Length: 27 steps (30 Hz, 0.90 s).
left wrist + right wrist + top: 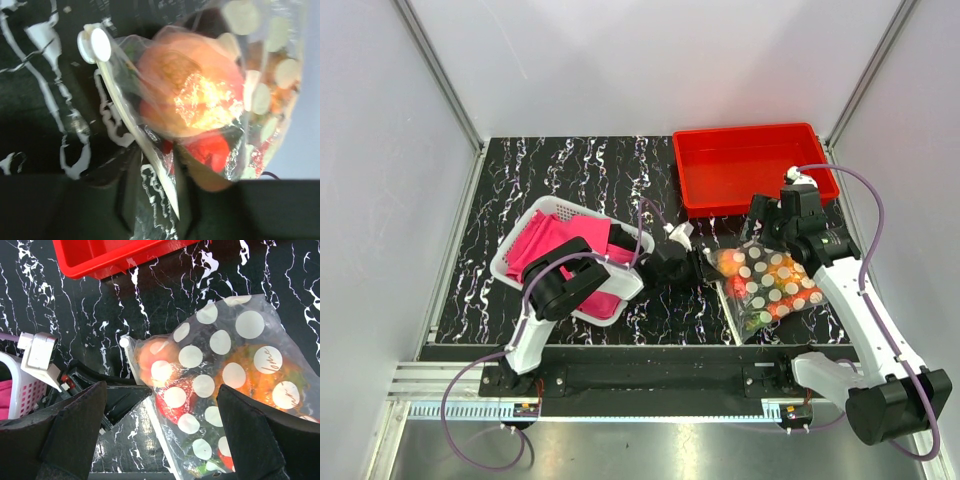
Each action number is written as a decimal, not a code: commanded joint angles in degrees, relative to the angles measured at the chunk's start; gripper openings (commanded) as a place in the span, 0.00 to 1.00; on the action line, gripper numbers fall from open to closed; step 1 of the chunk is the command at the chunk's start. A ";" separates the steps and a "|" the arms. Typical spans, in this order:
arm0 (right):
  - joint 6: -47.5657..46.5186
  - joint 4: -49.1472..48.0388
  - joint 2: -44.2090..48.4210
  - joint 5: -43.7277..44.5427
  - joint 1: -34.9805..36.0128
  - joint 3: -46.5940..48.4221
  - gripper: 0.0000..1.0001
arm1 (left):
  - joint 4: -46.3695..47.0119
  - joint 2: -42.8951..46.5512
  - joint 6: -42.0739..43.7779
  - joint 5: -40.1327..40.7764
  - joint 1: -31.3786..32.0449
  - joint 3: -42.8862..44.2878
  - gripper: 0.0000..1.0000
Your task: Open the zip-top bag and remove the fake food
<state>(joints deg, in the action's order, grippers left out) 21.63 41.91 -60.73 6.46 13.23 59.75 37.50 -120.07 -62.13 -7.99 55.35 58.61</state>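
Observation:
The zip-top bag [772, 288], clear with pale dots, lies on the black marbled table right of centre. It holds the fake food: a peach-orange fruit [190, 90], a red piece [212, 150] and an orange piece [245, 390]. My left gripper [698, 262] is at the bag's left edge. In the left wrist view the white zip strip [125, 115] runs down between its nearly closed fingers [160, 205], which appear shut on the bag's lip. My right gripper [167, 435] is wide open and empty, hovering above the bag [220, 365], with the left gripper's tips [147, 392] below it.
A red bin [750, 165] stands behind the bag at the back right. A white mesh basket [520, 250] with pink cloth [548, 245] sits at the left, under the left arm. Pale walls close in both sides and the back.

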 commanded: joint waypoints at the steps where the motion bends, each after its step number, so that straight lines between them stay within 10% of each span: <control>1: -0.54 -2.10 -0.09 -1.01 0.13 0.46 1.00 | 9.17 0.27 2.27 0.60 0.11 -2.35 0.16; 3: -0.71 -2.10 -0.09 -1.36 0.21 0.46 1.00 | 4.90 2.11 6.55 1.48 0.11 -2.18 0.00; 16: -1.67 -0.42 -2.12 -4.62 0.30 4.50 1.00 | -42.22 19.52 48.66 1.14 -0.77 18.99 0.00; 27: -10.90 -17.01 5.00 -22.32 0.21 -0.49 1.00 | -60.06 22.69 67.39 -26.01 -11.13 26.82 0.00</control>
<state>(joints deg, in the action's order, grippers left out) 16.19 36.21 -59.42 -2.79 13.23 61.52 -14.31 -99.33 -4.69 -21.43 47.33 82.48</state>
